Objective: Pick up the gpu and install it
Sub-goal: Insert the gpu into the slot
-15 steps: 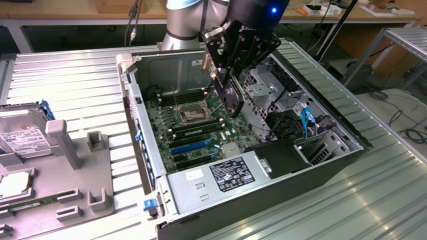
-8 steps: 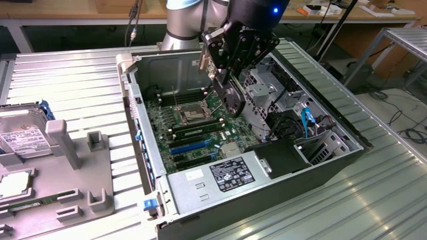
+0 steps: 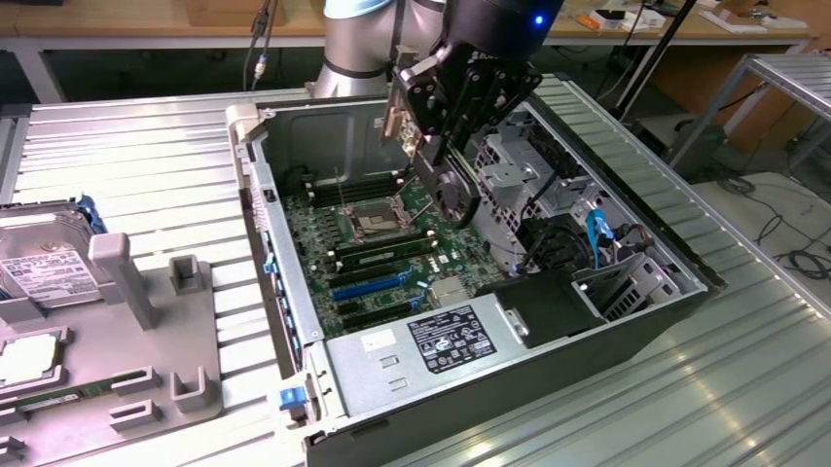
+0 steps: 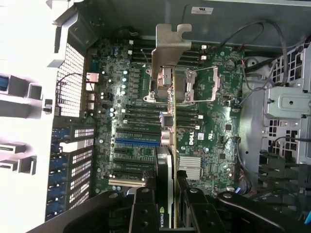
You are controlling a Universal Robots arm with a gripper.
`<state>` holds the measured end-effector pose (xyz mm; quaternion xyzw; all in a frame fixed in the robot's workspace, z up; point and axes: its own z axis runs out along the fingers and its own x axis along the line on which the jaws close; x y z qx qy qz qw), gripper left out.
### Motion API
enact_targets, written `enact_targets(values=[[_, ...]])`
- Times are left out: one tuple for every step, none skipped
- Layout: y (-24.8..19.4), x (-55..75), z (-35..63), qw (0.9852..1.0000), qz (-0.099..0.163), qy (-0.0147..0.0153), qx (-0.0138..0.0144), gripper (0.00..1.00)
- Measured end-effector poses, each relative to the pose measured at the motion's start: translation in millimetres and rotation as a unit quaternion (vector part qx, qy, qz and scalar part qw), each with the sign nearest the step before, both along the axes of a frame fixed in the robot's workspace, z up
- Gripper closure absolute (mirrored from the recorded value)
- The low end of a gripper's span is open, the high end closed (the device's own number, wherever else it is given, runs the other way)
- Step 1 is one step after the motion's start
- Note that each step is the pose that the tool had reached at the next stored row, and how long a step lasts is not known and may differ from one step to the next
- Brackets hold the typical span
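Ribbed metal table [image 3: 130, 146], open computer case [image 3: 546, 379] with motherboard [image 3: 449, 258] inside, claw [image 4: 173, 182] above tight around gpu [image 4: 167, 53].

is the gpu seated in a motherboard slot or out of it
Out. The gpu is clamped edge-on in the gripper, above the motherboard; the expansion slots below hold no card.

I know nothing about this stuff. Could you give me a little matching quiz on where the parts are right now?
Things: 1 gpu; 2 hard drive; 3 power supply.
Places: A on the rack outside the case; B in the case's corner, black label up; C clamped in the tool over the motherboard.
Pairs: 1-C, 2-A, 3-B.
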<state>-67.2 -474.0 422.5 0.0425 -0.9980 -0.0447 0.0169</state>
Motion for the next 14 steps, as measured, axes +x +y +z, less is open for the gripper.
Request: enact_targets(values=[[0.0,0.0,0.0,1.0000,0.003,0.0000,0.0000,0.73],[0.0,0.0,0.0,1.0000,0.005,0.0000,0.0000,0.73],[0.0,0.0,0.0,1.0000,0.007,0.0000,0.0000,0.73],[0.0,0.0,0.0,0.9999,0.014,0.0000,0.0000,0.73],[0.0,0.0,0.0,0.9998,0.021,0.0000,0.0000,0.73],[0.0,0.0,0.0,0.9997,0.025,0.0000,0.0000,0.73],[0.0,0.0,0.0,0.9996,0.029,0.0000,0.0000,0.73],[0.0,0.0,0.0,0.9995,0.031,0.0000,0.0000,0.73],[0.0,0.0,0.0,0.9994,0.035,0.0000,0.0000,0.73],[0.0,0.0,0.0,0.9992,0.040,0.0000,0.0000,0.73],[0.0,0.0,0.0,0.9991,0.043,0.0000,0.0000,0.73],[0.0,0.0,0.0,0.9989,0.046,0.0000,0.0000,0.73],[0.0,0.0,0.0,0.9988,0.049,0.0000,0.0000,0.73],[0.0,0.0,0.0,0.9986,0.053,0.0000,0.0000,0.73]])
